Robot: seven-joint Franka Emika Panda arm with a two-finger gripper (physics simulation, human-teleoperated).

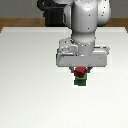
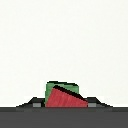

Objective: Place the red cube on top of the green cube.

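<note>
The red cube point(image 1: 79, 72) is seen just under the arm's wrist, directly above the green cube point(image 1: 80, 81), near the middle of the white bench point(image 1: 25, 75). In the wrist view the red cube point(image 2: 66, 97) appears tilted, one corner raised, with the green cube point(image 2: 62, 88) showing behind and around it. Whether the two are touching or narrowly apart cannot be told from either view.

The pincer point(image 1: 80, 74) is closed on the red cube; the fingers themselves are mostly hidden by the hand's body in the exterior view, and only dark finger bases are seen at either side of the cube in the wrist view. The grip is judged to lie nearer the cube's corners or edges than squarely across two opposite flat faces.

The red cube is judged to be light, rigid and not fragile, with plain smooth faces that may slip or twist between the pads, as the tilt suggests. A hold low across parallel faces would be soundest. Since it is slightly the smaller, little margin is given on the green top, and a tilted release could let it topple.

The arm is posed upright over the cubes, hand pointing straight down, wrist wide and level, low over the bench.
</note>
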